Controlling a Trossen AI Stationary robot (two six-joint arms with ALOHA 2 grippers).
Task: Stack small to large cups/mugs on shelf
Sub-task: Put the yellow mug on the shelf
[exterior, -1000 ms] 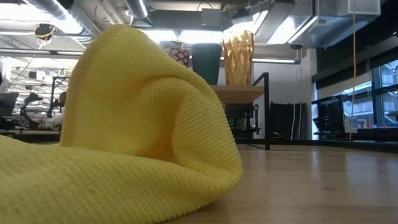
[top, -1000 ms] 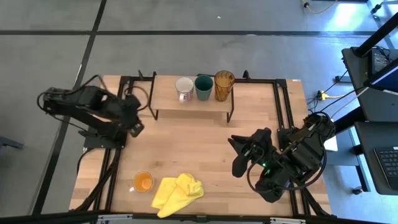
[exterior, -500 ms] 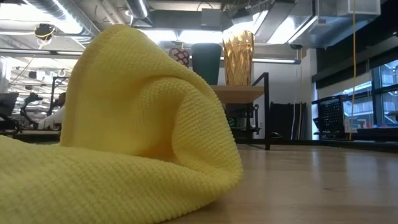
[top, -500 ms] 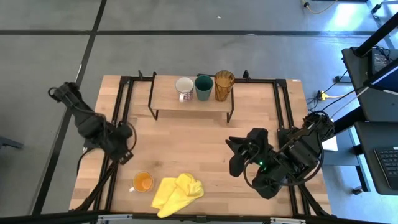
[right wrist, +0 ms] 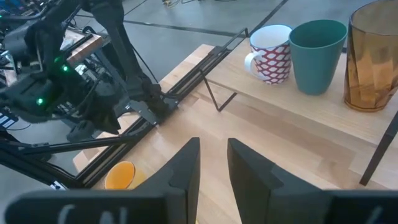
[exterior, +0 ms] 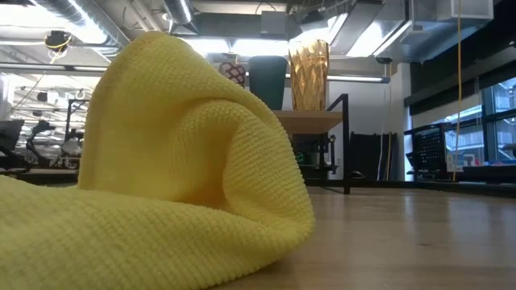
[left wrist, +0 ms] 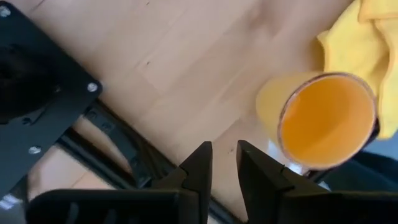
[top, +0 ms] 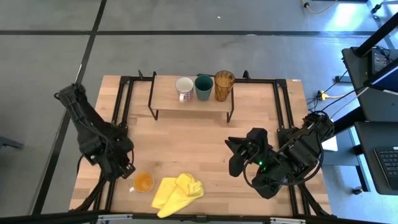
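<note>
A: Where is your left hand?

B: My left hand [top: 126,169] hangs low over the tabletop [top: 186,143] at the lower left of the high view, just beside the small orange mug [top: 143,182]. From my left wrist I see its two fingers [left wrist: 198,171] nearly together with only a thin gap, clenched on nothing; the mug [left wrist: 323,119] stands apart from them, upright, its mouth open to the camera.

A: And what lies next to that mug?

B: A crumpled yellow cloth [top: 177,193], just to its right in the high view. In the low view the cloth [exterior: 161,177] fills most of the frame.

A: The other vessels?

B: They stand in a row on the shelf [top: 168,98] at the top centre of the high view: the white-grey mug [top: 184,88], with a red pattern on its side, then the dark green cup [top: 203,87], then the amber tumbler [top: 224,85], left to right, close together.

A: Your right hand?

B: My right hand [top: 238,155] waits over the tabletop at the right of centre, fingers [right wrist: 183,168] a little apart, grasping nothing.
</note>
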